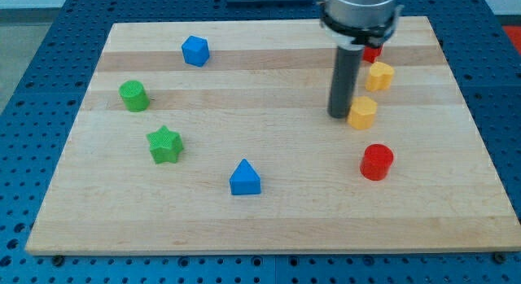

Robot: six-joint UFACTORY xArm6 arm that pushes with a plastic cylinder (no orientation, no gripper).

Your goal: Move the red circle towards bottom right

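Note:
The red circle point(377, 162) is a short red cylinder on the wooden board point(269, 219), at the view's right, below the middle. My tip point(339, 115) is the lower end of the dark rod, up and to the left of the red circle, with a gap between them. The tip stands right next to the left side of a yellow block point(363, 112). A second yellow block point(379, 75) lies above that one. A small red block point(372, 53) is partly hidden behind the arm near the view's top.
A blue block point(195, 50) lies at the top left. A green cylinder point(133, 96) and a green star point(164, 145) lie at the left. A blue triangle point(245, 178) lies at the bottom centre. The board's right edge point(480, 146) is well away from the red circle.

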